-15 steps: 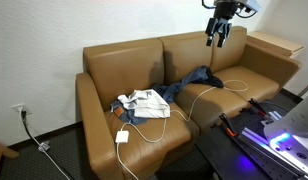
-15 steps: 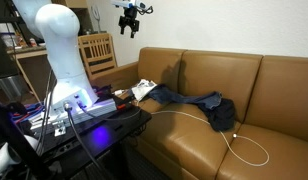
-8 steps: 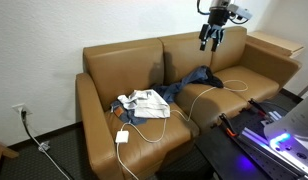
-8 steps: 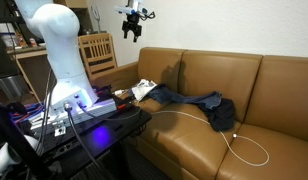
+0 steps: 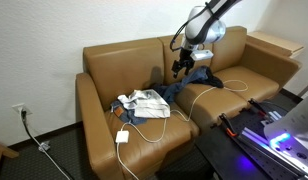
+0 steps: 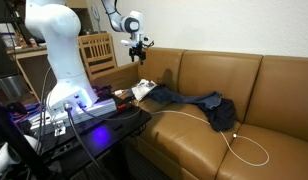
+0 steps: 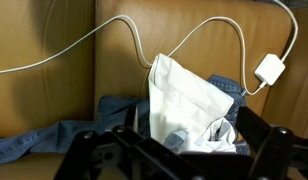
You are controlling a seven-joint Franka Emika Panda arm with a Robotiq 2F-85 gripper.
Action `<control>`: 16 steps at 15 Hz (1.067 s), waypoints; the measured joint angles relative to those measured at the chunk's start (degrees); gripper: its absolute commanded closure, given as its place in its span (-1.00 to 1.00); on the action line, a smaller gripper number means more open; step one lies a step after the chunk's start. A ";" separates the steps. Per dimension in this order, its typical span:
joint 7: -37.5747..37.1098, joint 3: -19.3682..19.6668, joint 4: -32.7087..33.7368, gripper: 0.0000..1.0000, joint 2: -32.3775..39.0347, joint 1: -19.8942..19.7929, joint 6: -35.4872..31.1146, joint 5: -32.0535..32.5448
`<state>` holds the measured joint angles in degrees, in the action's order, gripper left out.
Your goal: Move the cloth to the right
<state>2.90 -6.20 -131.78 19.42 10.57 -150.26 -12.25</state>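
A white cloth point(image 5: 144, 103) lies crumpled on the left seat of a brown leather couch point(image 5: 114, 62), partly over blue jeans point(image 5: 197, 80). It also shows in an exterior view point(image 6: 144, 88) and in the wrist view point(image 7: 189, 95). My gripper point(image 5: 179, 68) hangs open and empty in the air above the couch's middle, up and to the right of the cloth, not touching it. It shows over the cloth's end of the couch in an exterior view point(image 6: 140, 58). In the wrist view its fingers point(image 7: 179, 152) spread wide below the cloth.
A white cable point(image 5: 199, 97) runs across the seats to a white charger point(image 5: 122, 135), which also shows in the wrist view point(image 7: 269, 68). A wooden chair point(image 6: 97, 52) and the robot base point(image 6: 56, 60) stand beside the couch. A dark table with equipment point(image 5: 269, 135) stands in front.
My gripper has dropped from high above the couch back down and to the left, toward the jeans and cloth. The cloth, jeans and cable have not moved.
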 measured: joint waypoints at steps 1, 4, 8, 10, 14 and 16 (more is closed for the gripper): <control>-1.71 -0.01 1.04 -1.00 2.98 0.45 -3.13 1.54; -3.83 -0.93 3.33 -1.00 7.05 0.05 -7.62 2.10; -3.36 -4.27 2.85 -1.00 2.74 -2.72 -7.28 0.07; -4.11 -4.07 2.83 -1.00 2.43 -2.67 -7.18 0.53; -4.74 -2.32 4.89 -1.00 8.94 -3.75 -7.11 1.01; -4.22 -2.05 7.50 -1.00 14.54 -4.97 -7.21 1.04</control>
<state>-1.32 -8.25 -124.28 33.96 5.60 -157.47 -11.22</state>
